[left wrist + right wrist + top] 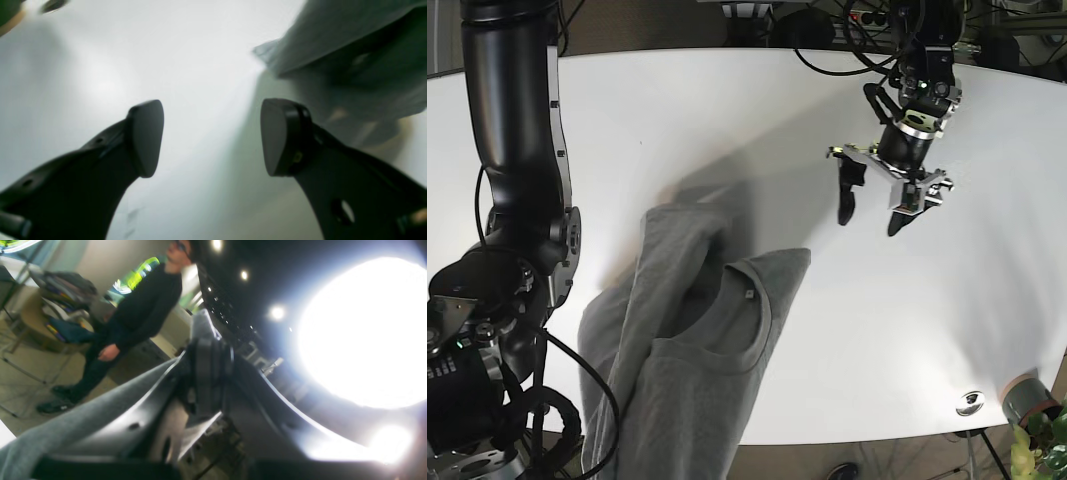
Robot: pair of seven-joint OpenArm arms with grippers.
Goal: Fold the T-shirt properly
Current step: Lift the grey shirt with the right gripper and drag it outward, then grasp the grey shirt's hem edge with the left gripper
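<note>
The grey T-shirt point(689, 345) hangs from my right gripper above the white table point(727, 110), collar facing up, and its near side rises off the bottom edge of the base view. My left gripper point(870, 222) hovers open over bare table to the right of the shirt. In the left wrist view its fingers point(146, 138) stand wide apart with nothing between them, and the T-shirt point(350, 50) sits at the upper right. My right gripper point(209, 355) points up toward the ceiling, jaws together, with grey T-shirt fabric point(66, 430) running along its left finger up to the tips.
A small silver round object point(970, 403) and a potted plant point(1030, 405) sit by the table's near right edge. Cables point(847, 50) trail at the back. A person in dark clothes point(143, 306) stands on the near side of the table. The right arm's black column point(512, 120) rises at left.
</note>
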